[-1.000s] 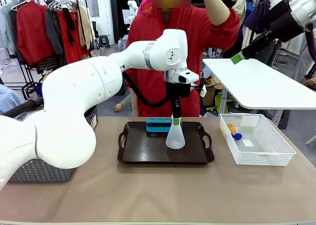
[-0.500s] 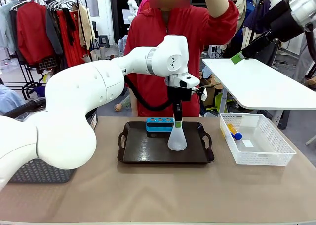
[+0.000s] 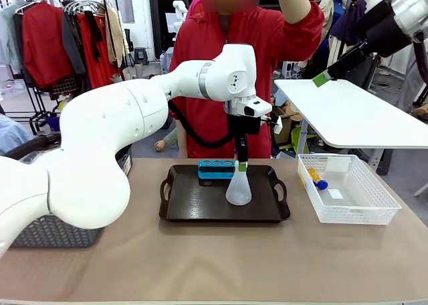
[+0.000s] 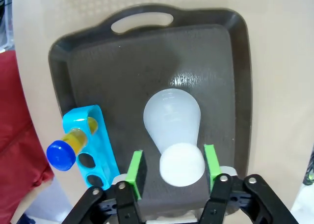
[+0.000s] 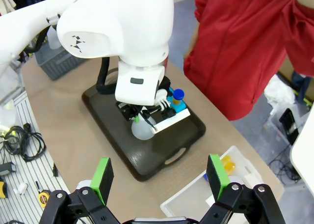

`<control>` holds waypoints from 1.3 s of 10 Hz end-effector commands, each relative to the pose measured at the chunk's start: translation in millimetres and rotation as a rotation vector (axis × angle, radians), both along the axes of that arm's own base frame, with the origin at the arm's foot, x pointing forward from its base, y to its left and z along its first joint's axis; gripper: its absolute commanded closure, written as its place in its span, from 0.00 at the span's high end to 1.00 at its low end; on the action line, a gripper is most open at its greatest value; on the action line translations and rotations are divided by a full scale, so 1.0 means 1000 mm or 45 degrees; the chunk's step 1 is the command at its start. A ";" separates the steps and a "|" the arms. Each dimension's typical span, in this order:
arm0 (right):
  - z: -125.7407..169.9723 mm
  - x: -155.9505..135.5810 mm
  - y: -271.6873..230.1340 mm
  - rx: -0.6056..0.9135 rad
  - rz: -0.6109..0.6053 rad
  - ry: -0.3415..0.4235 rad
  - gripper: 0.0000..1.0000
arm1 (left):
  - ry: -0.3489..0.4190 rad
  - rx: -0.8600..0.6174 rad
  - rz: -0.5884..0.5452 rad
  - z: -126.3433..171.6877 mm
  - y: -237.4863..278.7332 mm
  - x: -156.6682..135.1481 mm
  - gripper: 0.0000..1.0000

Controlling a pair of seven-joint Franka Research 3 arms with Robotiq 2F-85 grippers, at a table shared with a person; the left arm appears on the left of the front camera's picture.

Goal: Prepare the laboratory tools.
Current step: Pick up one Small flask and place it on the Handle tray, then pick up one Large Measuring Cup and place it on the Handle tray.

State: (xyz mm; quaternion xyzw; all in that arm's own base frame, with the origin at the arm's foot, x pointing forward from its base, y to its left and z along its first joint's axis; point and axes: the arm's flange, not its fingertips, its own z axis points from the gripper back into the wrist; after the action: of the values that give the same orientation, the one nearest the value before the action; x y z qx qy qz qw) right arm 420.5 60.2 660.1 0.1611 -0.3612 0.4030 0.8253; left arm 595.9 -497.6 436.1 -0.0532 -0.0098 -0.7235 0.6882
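Note:
The translucent white conical flask (image 3: 238, 190) stands upright on the black tray (image 3: 194, 208). My left gripper (image 3: 242, 163) hangs over its neck. In the left wrist view the flask (image 4: 171, 117) sits between the green pads (image 4: 136, 174) of my left gripper (image 4: 172, 169), which is open, with a gap on one side of the neck. The blue rack (image 3: 215, 168) lies at the tray's far edge and holds an amber blue-capped tube (image 4: 66, 149). My right gripper (image 3: 322, 78) is raised at the upper right. It is open and holds nothing (image 5: 159, 177).
A white lattice basket (image 3: 364, 205) at the right of the table holds another amber tube (image 3: 317, 178). A grey mesh basket (image 3: 47, 233) sits at the left edge. A person in red stands behind the tray. A white side table (image 3: 354, 118) is beyond on the right.
My left gripper's jaws have parted from the flask's neck. The flask shifted a little and now stands free on the tray.

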 end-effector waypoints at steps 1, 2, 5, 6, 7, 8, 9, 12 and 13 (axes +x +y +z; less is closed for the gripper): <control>0.000 0.001 -0.001 0.021 0.015 -0.002 1.00 | -0.019 0.003 -0.007 0.024 -0.027 0.031 1.00; 0.000 0.001 -0.001 0.021 0.015 -0.002 1.00 | -0.033 -0.004 -0.005 0.033 -0.027 0.028 1.00; 0.000 0.001 -0.001 0.021 0.015 -0.002 1.00 | -0.045 -0.023 0.010 0.049 -0.025 0.020 1.00; 0.000 0.001 -0.001 0.021 0.015 -0.002 1.00 | -0.051 -0.028 0.022 0.056 -0.021 0.018 1.00; 0.000 0.001 -0.001 0.021 0.015 -0.002 1.00 | -0.044 -0.039 0.034 0.065 -0.016 0.013 1.00; 0.000 0.001 -0.001 0.021 0.015 -0.002 1.00 | -0.055 -0.033 0.058 0.072 -0.009 0.007 1.00; 0.000 0.001 -0.001 0.021 0.015 -0.002 1.00 | -0.030 -0.045 0.085 0.084 -0.001 -0.006 1.00; 0.000 0.001 -0.001 0.021 0.015 -0.002 1.00 | -0.075 -0.070 0.208 0.121 0.028 -0.040 1.00; 0.000 0.001 -0.001 0.021 0.015 -0.002 1.00 | -0.117 -0.080 0.253 0.134 0.041 -0.048 1.00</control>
State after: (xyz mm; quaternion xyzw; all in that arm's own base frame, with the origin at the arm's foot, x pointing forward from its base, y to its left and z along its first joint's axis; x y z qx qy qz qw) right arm 420.5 60.2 660.1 0.1611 -0.3612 0.4029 0.8254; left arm 566.8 -474.9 568.0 -0.0464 -0.0652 -0.6695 0.7385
